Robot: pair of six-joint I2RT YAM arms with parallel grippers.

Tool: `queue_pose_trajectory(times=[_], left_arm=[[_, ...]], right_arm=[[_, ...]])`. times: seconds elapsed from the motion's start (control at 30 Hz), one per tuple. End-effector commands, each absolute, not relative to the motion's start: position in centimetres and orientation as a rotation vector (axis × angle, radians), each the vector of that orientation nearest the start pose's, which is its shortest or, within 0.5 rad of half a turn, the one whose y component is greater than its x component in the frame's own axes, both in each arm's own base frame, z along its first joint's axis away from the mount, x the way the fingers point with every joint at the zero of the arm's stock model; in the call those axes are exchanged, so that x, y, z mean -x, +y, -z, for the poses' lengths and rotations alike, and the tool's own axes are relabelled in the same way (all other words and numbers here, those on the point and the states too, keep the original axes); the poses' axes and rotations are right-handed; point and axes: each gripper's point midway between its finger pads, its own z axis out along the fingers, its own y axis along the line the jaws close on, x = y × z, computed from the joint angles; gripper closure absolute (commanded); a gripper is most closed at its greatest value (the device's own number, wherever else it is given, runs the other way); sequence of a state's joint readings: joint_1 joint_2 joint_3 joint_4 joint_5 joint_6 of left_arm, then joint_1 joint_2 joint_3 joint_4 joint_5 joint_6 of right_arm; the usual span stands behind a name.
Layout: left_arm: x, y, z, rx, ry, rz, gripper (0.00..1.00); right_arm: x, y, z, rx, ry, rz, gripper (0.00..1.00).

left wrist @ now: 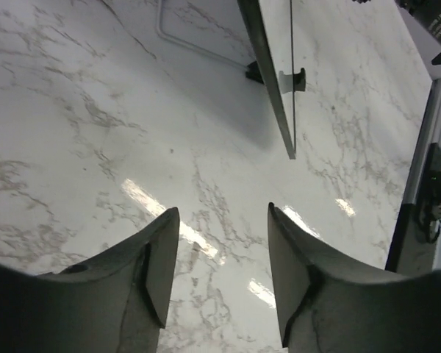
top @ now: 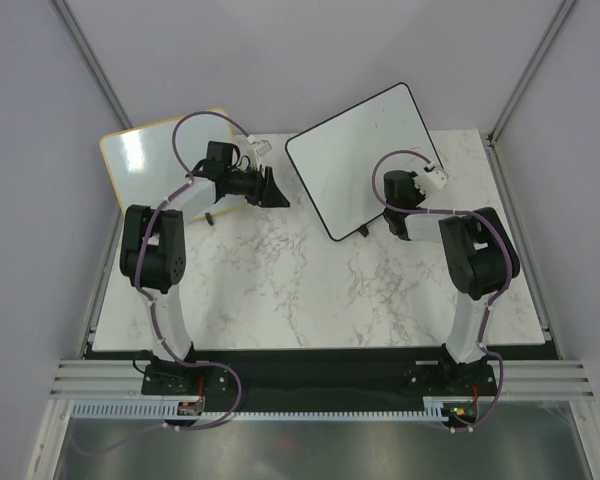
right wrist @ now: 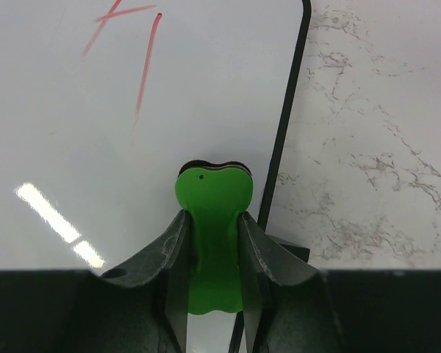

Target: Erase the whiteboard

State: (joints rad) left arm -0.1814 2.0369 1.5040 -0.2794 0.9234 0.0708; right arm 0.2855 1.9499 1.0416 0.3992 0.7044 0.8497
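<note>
The whiteboard (top: pixel 365 155) with a thin black frame stands tilted at the back centre-right of the marble table. In the right wrist view its white face (right wrist: pixel 95 132) carries red strokes (right wrist: pixel 143 66) at the top left. Its black edge (right wrist: pixel 283 132) runs down to the right of the fingers. My right gripper (right wrist: pixel 212 220) is shut on a green eraser (right wrist: pixel 213 198), which rests against the board near its lower right edge; the gripper also shows in the top view (top: pixel 388 200). My left gripper (top: pixel 273 188) is open and empty left of the board, above the bare table (left wrist: pixel 224 220).
A second white board with a light wooden frame (top: pixel 155 160) leans at the back left behind the left arm. The left wrist view shows the whiteboard edge-on (left wrist: pixel 268 66) with a black foot (left wrist: pixel 294 79). Purple walls enclose the table.
</note>
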Motion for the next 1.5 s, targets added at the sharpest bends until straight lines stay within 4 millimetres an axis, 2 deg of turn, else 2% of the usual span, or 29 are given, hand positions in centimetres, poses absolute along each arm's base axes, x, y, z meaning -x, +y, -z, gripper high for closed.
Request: queue_pose_trajectory(times=[0.0,0.03,0.07,0.1,0.2,0.23,0.27,0.33,0.37,0.47,0.53,0.63,0.67,0.73,0.77,0.83,0.87,0.93,0.97,1.03,1.07,1.17,1.23,1.33,1.47], left_arm=[[-42.3,-24.3,-15.4,-0.653,2.05,1.245,0.4],[-42.0,-24.6,-15.2,-0.663,2.036,1.23,0.37],[-41.7,-25.5,-15.4,-0.682,2.019,1.211,0.26],[-41.9,-25.7,-14.5,-0.65,2.046,1.178,0.25],[-42.8,-27.5,-14.3,-0.589,2.024,1.199,0.1],[-43.6,-28.0,-14.8,-0.579,1.979,1.201,0.09],[-43.9,-28.5,-14.1,-0.556,1.99,1.215,0.08],[-44.7,-29.0,-14.2,-0.499,1.982,1.231,0.08],[-45.0,-29.5,-14.8,-0.503,1.945,1.24,0.02],[-45.7,-30.4,-14.1,-0.473,1.969,1.214,0.02],[-47.1,-30.7,-13.2,-0.447,1.988,1.165,0.05],[-47.8,-31.4,-12.2,-0.437,2.013,1.175,0.21],[-48.0,-31.5,-12.0,-0.433,2.016,1.177,0.34],[-48.2,-31.7,-12.1,-0.434,2.012,1.186,0.46],[-48.1,-31.7,-12.1,-0.439,2.009,1.189,0.59],[-47.6,-31.8,-11.9,-0.468,2.007,1.203,0.73],[-47.4,-31.8,-12.0,-0.48,2.005,1.203,0.86],[-46.8,-31.5,-11.3,-0.511,2.022,1.194,0.98],[-46.6,-31.2,-11.7,-0.518,2.02,1.184,0.98],[-46.2,-30.1,-10.9,-0.522,2.072,1.153,0.98],[-46.1,-29.6,-11.0,-0.523,2.087,1.14,0.98],[-46.0,-27.4,-10.8,-0.554,2.12,1.071,0.98],[-46.3,-25.6,-11.2,-0.563,2.123,1.02,0.98],[-45.7,-24.2,-11.4,-0.585,2.135,1.001,0.98],[-44.6,-24.1,-10.2,-0.634,2.145,1.011,0.98]], right_arm=[[-49.7,8.2,-3.9,-0.887,1.827,-0.072,1.0],[-49.7,8.3,-3.9,-0.889,1.825,-0.077,1.0],[-49.7,8.2,-3.9,-0.891,1.823,-0.076,1.0],[-49.7,8.3,-4.0,-0.889,1.824,-0.078,1.0],[-49.4,8.1,-4.0,-0.891,1.823,-0.07,1.0],[-49.3,8.0,-3.9,-0.893,1.822,-0.064,1.0],[-49.3,7.9,-3.9,-0.892,1.821,-0.062,1.0],[-49.3,7.9,-3.8,-0.885,1.827,-0.058,1.0],[-49.2,8.0,-3.8,-0.885,1.827,-0.057,1.0],[-49.2,7.9,-3.7,-0.883,1.83,-0.052,1.0],[-49.2,7.9,-3.7,-0.887,1.827,-0.056,1.0],[-49.3,8.1,-3.8,-0.886,1.824,-0.067,1.0],[-49.3,8.0,-3.9,-0.887,1.822,-0.069,1.0],[-49.4,7.9,-3.9,-0.888,1.821,-0.066,1.0],[-49.3,8.0,-3.9,-0.884,1.823,-0.067,1.0],[-49.4,8.1,-3.9,-0.878,1.825,-0.071,1.0],[-49.3,8.1,-3.9,-0.878,1.826,-0.072,1.0],[-49.3,8.1,-4.0,-0.878,1.825,-0.076,1.0],[-49.3,8.2,-4.3,-0.873,1.822,-0.083,1.0],[-49.5,8.5,-4.8,-0.833,1.827,-0.094,1.0],[-50.0,9.0,-5.8,-0.801,1.815,-0.127,1.0],[-50.4,9.1,-7.3,-0.699,1.824,-0.146,1.0],[-50.4,8.7,-7.3,-0.665,1.843,-0.158,1.0],[-50.3,8.6,-7.4,-0.639,1.848,-0.185,1.0],[-50.5,9.7,-6.6,-0.627,1.865,-0.245,1.0]])
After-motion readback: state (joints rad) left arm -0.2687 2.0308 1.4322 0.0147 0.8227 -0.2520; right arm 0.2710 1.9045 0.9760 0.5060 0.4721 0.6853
